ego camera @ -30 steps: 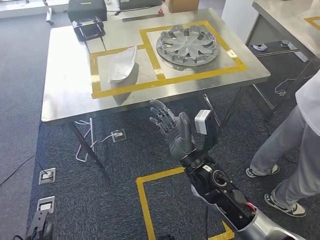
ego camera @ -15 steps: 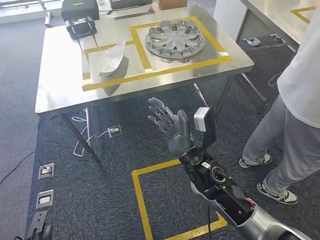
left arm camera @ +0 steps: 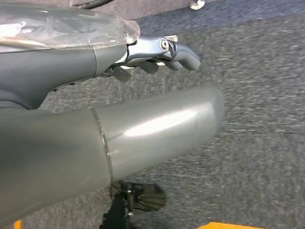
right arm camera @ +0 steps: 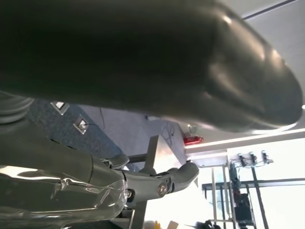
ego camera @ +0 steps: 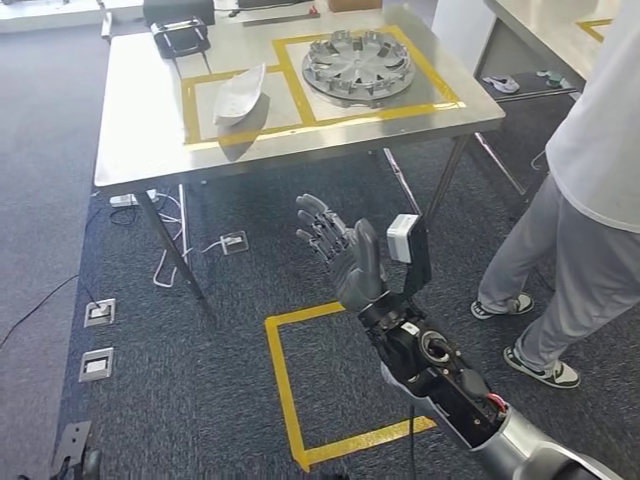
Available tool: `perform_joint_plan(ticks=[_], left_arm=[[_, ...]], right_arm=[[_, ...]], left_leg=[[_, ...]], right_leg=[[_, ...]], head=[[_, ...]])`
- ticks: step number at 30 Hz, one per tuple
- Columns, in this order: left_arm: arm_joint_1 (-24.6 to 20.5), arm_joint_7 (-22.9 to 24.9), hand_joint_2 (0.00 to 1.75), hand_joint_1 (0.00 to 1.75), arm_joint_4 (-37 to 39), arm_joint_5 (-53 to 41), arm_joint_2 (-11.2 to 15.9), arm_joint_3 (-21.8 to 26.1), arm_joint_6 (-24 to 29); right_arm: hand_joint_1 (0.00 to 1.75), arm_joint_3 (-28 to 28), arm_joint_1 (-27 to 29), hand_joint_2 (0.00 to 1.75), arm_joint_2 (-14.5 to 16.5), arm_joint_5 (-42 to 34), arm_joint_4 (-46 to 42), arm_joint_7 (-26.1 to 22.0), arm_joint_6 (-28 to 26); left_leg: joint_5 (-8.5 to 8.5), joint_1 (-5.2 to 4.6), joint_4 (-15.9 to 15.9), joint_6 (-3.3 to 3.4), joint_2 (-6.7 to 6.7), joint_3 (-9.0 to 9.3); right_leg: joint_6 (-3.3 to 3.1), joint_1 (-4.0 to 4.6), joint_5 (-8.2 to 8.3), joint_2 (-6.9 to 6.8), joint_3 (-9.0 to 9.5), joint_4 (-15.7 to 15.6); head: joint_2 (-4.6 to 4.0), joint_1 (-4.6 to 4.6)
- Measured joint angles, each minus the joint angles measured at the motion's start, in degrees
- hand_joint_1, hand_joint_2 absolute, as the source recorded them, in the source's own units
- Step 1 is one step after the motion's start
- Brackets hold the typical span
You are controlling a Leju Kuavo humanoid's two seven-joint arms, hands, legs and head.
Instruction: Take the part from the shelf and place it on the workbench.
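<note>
A pale curved sheet part (ego camera: 239,95) lies inside a yellow-taped box on the steel workbench (ego camera: 143,120). A grey wheel cover (ego camera: 357,63) sits in the neighbouring taped box. My right hand (ego camera: 343,255) is raised over the carpet in front of the bench, held upright, fingers spread, holding nothing. In the right wrist view the same hand (right arm camera: 144,71) shows a thick thumb and straight fingers (right arm camera: 172,179) with nothing between them. My left hand (left arm camera: 107,129) hangs above the carpet, its fingers (left arm camera: 172,47) stretched out and empty.
A person in a white top and grey trousers (ego camera: 589,200) stands close at the right. A black case (ego camera: 180,35) sits at the bench's far edge. Yellow tape (ego camera: 283,380) marks a square on the floor, with floor sockets (ego camera: 98,312) and cables to the left. A second table (ego camera: 543,30) stands far right.
The whole view has shifted, so the camera has moved. The person has come further into view at the right. My right hand keeps the same raised, spread pose.
</note>
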Motion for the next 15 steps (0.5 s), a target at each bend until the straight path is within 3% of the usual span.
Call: perform_joint_plan(ticks=[1, 2, 3, 4, 5, 6, 8, 9, 11, 12, 13, 15], left_arm=[[0.0, 0.0, 0.00, 0.00, 0.0, 0.0, 0.0, 0.0, 0.0], [0.1, 0.0, 0.00, 0.00, 0.0, 0.0, 0.0, 0.0, 0.0], [0.1, 0.0, 0.00, 0.00, 0.0, 0.0, -0.1, 0.0, 0.0], [0.2, 0.0, 0.00, 0.00, 0.0, 0.0, -0.1, 0.0, 0.0], [0.2, 0.0, 0.00, 0.00, 0.0, 0.0, -0.2, 0.0, 0.0], [0.2, 0.0, 0.00, 0.00, 0.0, 0.0, -0.2, 0.0, 0.0], [0.3, 0.0, 0.00, 0.00, 0.0, 0.0, -0.2, 0.0, 0.0], [0.3, 0.0, 0.00, 0.00, 0.0, 0.0, -0.2, 0.0, 0.0], [0.4, 0.0, 0.00, 0.00, 0.0, 0.0, -0.1, 0.0, 0.0], [0.4, 0.0, 0.00, 0.00, 0.0, 0.0, -0.1, 0.0, 0.0], [0.5, 0.0, 0.00, 0.00, 0.0, 0.0, -0.1, 0.0, 0.0], [0.5, 0.0, 0.00, 0.00, 0.0, 0.0, 0.0, 0.0, 0.0]], right_arm=[[0.00, 0.0, 0.0, 0.00, 0.0, 0.0, 0.1, 0.0, 0.0], [0.00, 0.0, 0.0, 0.00, 0.0, 0.0, 0.3, 0.0, 0.0], [0.00, 0.0, 0.0, 0.00, 0.0, 0.0, 0.4, 0.0, 0.0], [0.00, 0.0, 0.0, 0.00, 0.0, 0.0, 0.5, 0.0, 0.0], [0.00, 0.0, 0.0, 0.00, 0.0, 0.0, 0.5, 0.0, 0.0], [0.00, 0.0, -0.1, 0.00, 0.0, 0.0, 0.6, 0.0, 0.0], [0.00, 0.0, -0.2, 0.00, 0.0, 0.0, 0.6, 0.0, 0.0], [0.00, 0.0, -0.3, 0.00, 0.0, 0.0, 0.7, -0.1, 0.0], [0.00, 0.0, -0.4, 0.00, 0.0, 0.0, 0.7, -0.1, 0.0], [0.00, 0.0, -0.4, 0.00, 0.1, 0.0, 0.8, -0.1, 0.0], [0.00, 0.0, -0.4, 0.00, 0.1, 0.0, 0.8, -0.1, 0.0], [0.00, 0.1, -0.5, 0.00, 0.2, 0.0, 0.9, -0.1, 0.1]], left_leg=[[0.76, -0.01, 0.0, 0.00, 0.02, -0.96], [1.52, -0.03, 0.1, -0.06, 0.03, -1.94], [2.26, -0.03, 0.1, -0.16, 0.04, -2.92], [2.98, -0.03, 0.2, -0.29, 0.05, -3.90], [3.67, -0.03, 0.3, -0.44, 0.05, -4.81], [4.31, -0.05, 0.4, -0.65, 0.04, -5.58], [5.53, -0.12, 0.5, -1.19, 0.00, -6.43], [6.12, -0.09, 0.5, -1.52, 0.01, -6.54], [7.24, 0.03, 0.0, -2.22, 0.03, -6.65], [6.81, 0.12, 0.3, -2.56, -0.03, -7.04], [5.09, 0.19, 1.4, -2.92, -0.10, -7.71], [-1.64, 0.45, 7.3, -3.61, -0.19, -9.69]], right_leg=[[0.19, -0.03, -2.26, 0.00, -0.70, 4.2], [0.32, -0.04, -2.95, 0.00, -0.87, 7.4], [0.38, -0.04, -2.21, -0.01, -0.27, 8.9], [0.37, -0.04, -0.49, -0.01, 1.33, 8.4], [0.29, -0.03, 1.31, -0.01, 3.93, 5.8], [0.12, 0.00, 1.94, -0.01, 7.32, 1.4], [-0.41, 0.29, 0.71, 0.00, 13.63, -8.0], [-0.73, 0.48, -0.21, 0.01, 15.08, -10.9], [-1.51, 0.62, 0.19, -0.11, 14.77, -12.2], [-1.92, 0.54, 0.86, -0.23, 14.06, -12.2], [-2.35, 0.44, 1.67, -0.35, 13.43, -12.3], [-2.90, 0.36, 3.42, -0.47, 11.75, -12.3]], head=[[0.00, 0.07], [0.00, 0.10], [0.00, 0.13], [0.00, 0.15], [0.00, 0.18], [0.00, 0.24], [0.00, 0.38], [0.00, 0.45], [-0.01, 0.45], [-0.01, 0.32], [-0.01, 0.09], [-0.01, -0.43]])
